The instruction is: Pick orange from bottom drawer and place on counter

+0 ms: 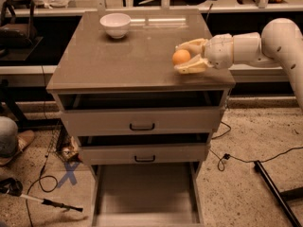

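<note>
The large, square, glossy grey-brown counter (132,56) tops the cabinet and fills the middle of the camera view. Below it, at floor level, the wide, shallow grey-brown bottom drawer (144,193) is pulled far out, showing a plain flat floor and low side walls. A thick white robot arm (265,44) reaches in from the right, level with the counter top. Between counter and bottom drawer sit two grey drawers with black bar handles, the upper drawer (142,122) and the lower drawer (144,153), both slightly ajar. A round white bowl (115,24) stands at the counter's back left. The pale two-finger gripper (178,57) lies over the counter's right side, near the front edge, its jaws closed partway around the small smooth orange (181,57), one finger above the fruit and one below; whether the fruit touches the surface cannot be told
</note>
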Controlling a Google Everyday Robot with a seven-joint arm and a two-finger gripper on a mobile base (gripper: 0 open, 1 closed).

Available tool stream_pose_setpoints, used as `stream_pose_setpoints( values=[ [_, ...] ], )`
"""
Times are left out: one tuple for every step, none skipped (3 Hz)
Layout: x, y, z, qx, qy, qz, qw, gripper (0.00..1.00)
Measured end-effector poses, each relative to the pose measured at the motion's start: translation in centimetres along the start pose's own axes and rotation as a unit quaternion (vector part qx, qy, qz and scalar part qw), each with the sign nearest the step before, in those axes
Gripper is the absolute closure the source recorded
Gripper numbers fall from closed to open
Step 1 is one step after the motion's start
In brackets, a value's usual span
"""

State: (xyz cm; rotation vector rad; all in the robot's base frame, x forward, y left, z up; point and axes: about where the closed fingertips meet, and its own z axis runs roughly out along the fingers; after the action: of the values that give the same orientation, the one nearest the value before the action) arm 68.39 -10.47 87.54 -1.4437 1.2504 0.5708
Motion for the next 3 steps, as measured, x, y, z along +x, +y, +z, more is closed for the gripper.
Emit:
stream_pose_setpoints(
  values=[
    [-0.5,-0.9,2.6,-0.002,-0.009,0.006,0.9999,1.0],
    [-0.6,-1.5,4.8,-0.006,-0.008,0.016,0.9998,1.0],
    [-0.6,-2.0,6.5,-0.016,-0.003,0.029,0.9995,0.83]
  ],
)
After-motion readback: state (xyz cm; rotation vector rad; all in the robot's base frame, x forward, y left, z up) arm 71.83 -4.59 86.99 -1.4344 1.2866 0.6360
